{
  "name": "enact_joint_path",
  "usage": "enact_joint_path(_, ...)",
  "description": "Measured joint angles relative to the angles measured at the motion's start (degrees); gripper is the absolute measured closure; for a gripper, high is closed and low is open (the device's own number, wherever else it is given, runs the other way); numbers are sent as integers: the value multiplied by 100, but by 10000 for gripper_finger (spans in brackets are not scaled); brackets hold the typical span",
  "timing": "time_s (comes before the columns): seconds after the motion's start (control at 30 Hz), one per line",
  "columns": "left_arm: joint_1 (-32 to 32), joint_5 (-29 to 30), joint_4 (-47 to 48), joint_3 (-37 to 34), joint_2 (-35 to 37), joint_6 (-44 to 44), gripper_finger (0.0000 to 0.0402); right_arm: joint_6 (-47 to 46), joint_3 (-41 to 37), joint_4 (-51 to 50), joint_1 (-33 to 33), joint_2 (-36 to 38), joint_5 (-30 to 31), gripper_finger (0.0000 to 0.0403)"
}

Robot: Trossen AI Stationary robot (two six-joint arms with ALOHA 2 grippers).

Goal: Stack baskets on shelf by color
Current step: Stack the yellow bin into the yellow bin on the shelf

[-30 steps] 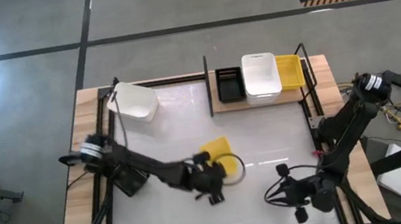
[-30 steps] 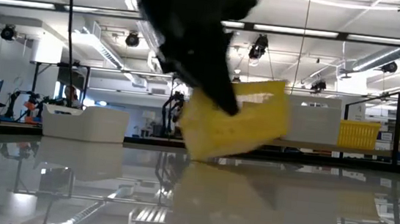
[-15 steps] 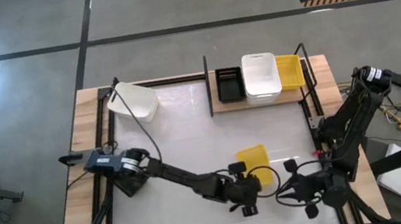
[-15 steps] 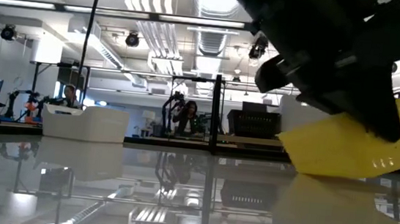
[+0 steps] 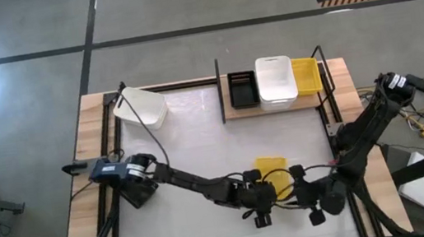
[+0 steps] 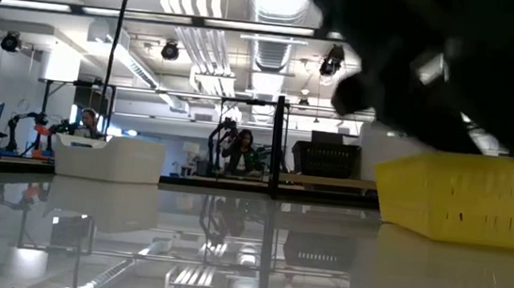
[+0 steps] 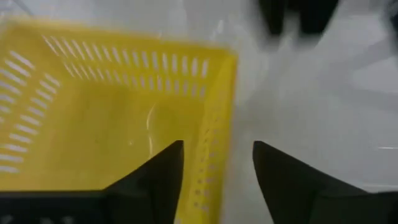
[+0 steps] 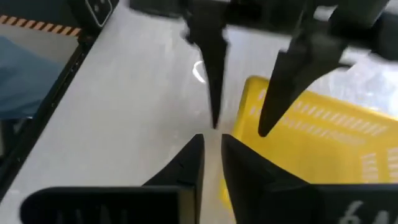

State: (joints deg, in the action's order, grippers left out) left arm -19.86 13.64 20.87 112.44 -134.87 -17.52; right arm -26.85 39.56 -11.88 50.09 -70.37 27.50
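A yellow basket (image 5: 271, 167) (image 6: 465, 197) stands flat on its bottom on the white table, near the front right. My left gripper (image 5: 264, 202) (image 7: 217, 146) is open at the basket's near side. One finger is inside and one outside the slotted side wall (image 7: 214, 124), apart from it. My right gripper (image 5: 311, 200) (image 8: 212, 140) hangs just right of the basket (image 8: 323, 143), its fingers a narrow gap apart with nothing between them. On the shelf (image 5: 236, 113) at the back stand a black basket (image 5: 242, 89), a white basket (image 5: 276, 80) and a yellow basket (image 5: 306, 74).
A white basket (image 5: 141, 108) (image 6: 109, 158) stands at the table's far left corner. Black upright rods (image 5: 220, 92) rise at the shelf's ends. The two arms are close together at the front right. The table's front middle lies bare.
My left gripper has carried the yellow basket from the table's middle toward its right edge. The basket hung tilted under the fingers before and now stands level on the table.
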Motion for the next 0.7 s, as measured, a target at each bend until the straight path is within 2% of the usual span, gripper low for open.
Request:
enact_joint_path(0.13,-46,-79,243,-22,493,3,202,118,191,23,-353,-45,-384,306)
enact_joint_path(0.27,-177,70,738,-226,920,-206,199,214,393,-126,-531,-398,-667,262)
enact_joint_path(0.37,-383,740,929,-543,1271,-394,198,234,651,-249,-591,-857,-697,243)
enact_joint_path(0.53,-807,1950,954,-1478,1830,-1016,198,-88,1524,-1621,-807,-1688,-603,243)
enact_joint_path(0.7,-1137,2728,213,-2558,2175,-1952,198,-279,2462,-2718,-1014,-2374,-488,258)
